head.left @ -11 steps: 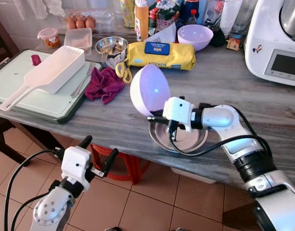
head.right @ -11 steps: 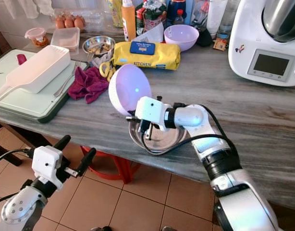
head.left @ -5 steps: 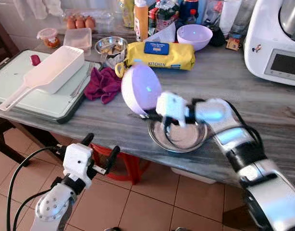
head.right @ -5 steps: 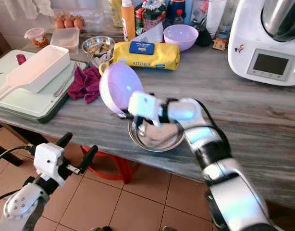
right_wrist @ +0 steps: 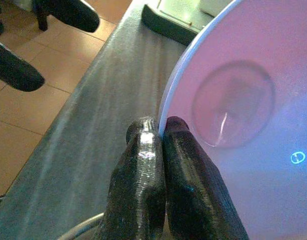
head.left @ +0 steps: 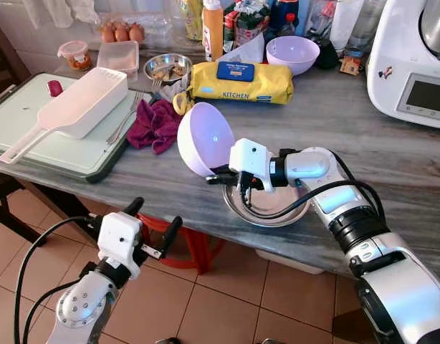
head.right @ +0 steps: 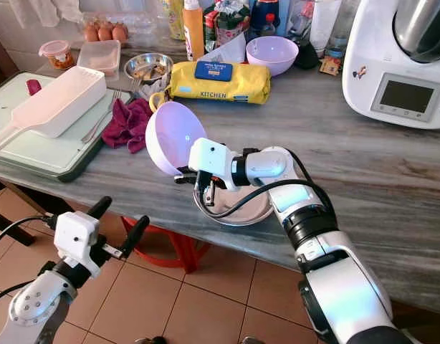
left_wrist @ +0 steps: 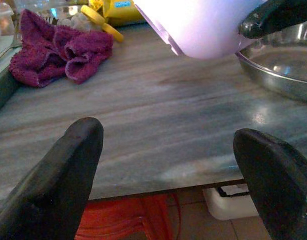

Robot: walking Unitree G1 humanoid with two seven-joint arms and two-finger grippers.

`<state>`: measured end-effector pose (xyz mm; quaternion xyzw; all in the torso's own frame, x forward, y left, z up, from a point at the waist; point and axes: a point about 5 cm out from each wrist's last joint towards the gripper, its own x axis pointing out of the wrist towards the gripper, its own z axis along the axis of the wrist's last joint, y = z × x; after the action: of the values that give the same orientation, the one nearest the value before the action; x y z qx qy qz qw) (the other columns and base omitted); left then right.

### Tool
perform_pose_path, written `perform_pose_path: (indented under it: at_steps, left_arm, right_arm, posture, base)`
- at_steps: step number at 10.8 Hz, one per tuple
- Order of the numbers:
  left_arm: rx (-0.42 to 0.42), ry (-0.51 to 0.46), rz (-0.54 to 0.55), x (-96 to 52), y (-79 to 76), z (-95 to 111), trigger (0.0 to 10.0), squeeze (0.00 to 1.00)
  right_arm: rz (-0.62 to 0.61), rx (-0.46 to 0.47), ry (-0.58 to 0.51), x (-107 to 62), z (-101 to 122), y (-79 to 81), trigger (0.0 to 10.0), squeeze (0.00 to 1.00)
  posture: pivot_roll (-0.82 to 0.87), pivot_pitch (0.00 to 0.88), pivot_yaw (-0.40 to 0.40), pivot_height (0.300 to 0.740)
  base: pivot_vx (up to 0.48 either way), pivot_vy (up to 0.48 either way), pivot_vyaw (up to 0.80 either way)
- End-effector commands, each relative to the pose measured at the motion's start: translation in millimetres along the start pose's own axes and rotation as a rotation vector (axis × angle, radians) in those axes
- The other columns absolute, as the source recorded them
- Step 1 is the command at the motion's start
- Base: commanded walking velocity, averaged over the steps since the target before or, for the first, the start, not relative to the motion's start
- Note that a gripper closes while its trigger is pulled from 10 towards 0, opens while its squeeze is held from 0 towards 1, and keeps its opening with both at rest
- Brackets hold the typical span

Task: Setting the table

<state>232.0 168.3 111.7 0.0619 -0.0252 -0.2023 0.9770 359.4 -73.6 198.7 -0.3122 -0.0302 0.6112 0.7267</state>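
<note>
My right gripper (head.left: pixel 218 176) is shut on the rim of a lilac bowl (head.left: pixel 206 138), pinching it between both fingertips (right_wrist: pixel 143 137). The bowl is tilted on its side, just above the grey marble counter (head.left: pixel 170 183). It hangs at the left edge of a shallow steel dish (head.left: pixel 274 209) that sits near the counter's front edge. My left gripper (head.left: pixel 152 219) is open and empty, higher than the counter top and in front of its edge, and its wrist view looks across the counter at the bowl (left_wrist: pixel 203 27).
A magenta cloth (head.left: pixel 157 123) and a fork (head.left: pixel 127 118) lie left of the bowl. A white scoop (head.left: pixel 80 107) rests on a green board (head.left: pixel 34 147). Behind are a yellow wipes pack (head.left: pixel 240 81), a second lilac bowl (head.left: pixel 293 54) and a white kitchen machine (head.left: pixel 413 64). A red stool (head.left: pixel 184 240) stands under the counter.
My right gripper has carried the lilac bowl to the left, off the steel dish's middle and toward its left edge. The left arm has barely moved.
</note>
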Motion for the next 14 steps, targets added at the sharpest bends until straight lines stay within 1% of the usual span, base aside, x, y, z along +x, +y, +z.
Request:
perform_pose_path:
  at_steps: [1,2,3,7,11,13,14]
  left_arm:
    - [0.002,0.021,0.001,-2.9,0.9,-3,10.0,0.0]
    - [0.001,0.024,0.002,-3.2,0.5,-3,10.0,0.0]
    - [0.001,0.025,0.002,-3.0,0.2,-3,10.0,0.0]
    - [0.003,0.028,0.007,-1.2,1.4,-4,10.0,0.0]
    - [0.01,0.021,0.006,1.8,3.4,-2,10.0,0.0]
    - [0.014,0.018,0.003,3.9,5.0,-2,10.0,0.0]
    - [0.017,0.011,0.003,6.0,5.8,0,10.0,0.0]
  right_arm:
    - [0.026,-0.005,0.009,-0.2,1,-1.2,10.0,0.68]
    - [0.028,-0.012,0.018,-0.5,0,-1.0,10.0,1.0]
    - [0.027,-0.005,0.014,-0.7,0,-1.4,10.0,1.0]
    - [-0.005,-0.037,0.02,-3.3,0,-4.3,10.0,1.0]
    - [-0.044,-0.07,0.026,-12.2,1,-8.7,10.0,1.0]
    - [-0.081,-0.081,0.023,-17.9,3,-13.6,10.0,1.0]
    - [-0.133,-0.1,0.009,-22.6,5,-17.2,10.0,1.0]
  posture:
    - [-0.1,0.183,0.04,0.74]
    - [-0.1,0.183,0.041,0.74]
    - [-0.1,0.183,0.041,0.74]
    - [-0.1,0.179,0.043,0.74]
    - [-0.1,0.163,0.058,0.74]
    - [-0.1,0.157,0.063,0.74]
    - [-0.1,0.154,0.067,0.74]
  base:
    - [0.0,0.0,0.0]
    - [0.0,0.0,0.0]
    - [0.0,0.0,0.0]
    - [0.0,0.0,0.0]
    - [0.0,0.0,0.0]
    - [0.0,0.0,0.0]
    - [0.0,0.0,0.0]
